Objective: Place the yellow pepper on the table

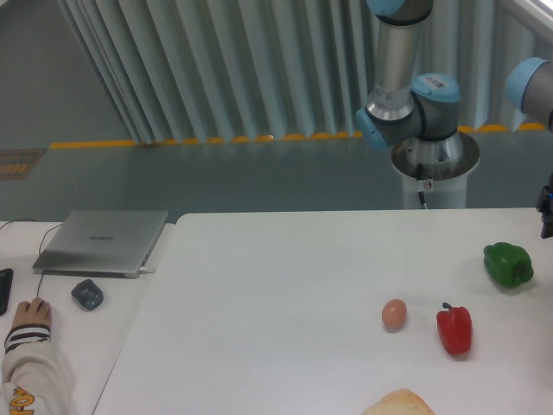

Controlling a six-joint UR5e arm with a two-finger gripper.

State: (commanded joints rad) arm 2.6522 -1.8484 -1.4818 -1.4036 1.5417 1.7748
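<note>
From the fixed camera, the plain white matte table (285,285) carries a glossy green bell pepper (508,264), a red bell pepper (454,328) and a tan egg (394,314). The yellow pepper is not visible. The dark gripper (546,207) is cut off at the right edge, so its state cannot be told.

Even, diffuse overhead light with a cool bluish cast. White table (285,285) is bright but not blown out. Soft faint shadows under the red pepper (454,329), green pepper (508,264) and egg (394,314). Low resolution, slight overall softness. No strong glare, no obvious edge distortion.
</note>
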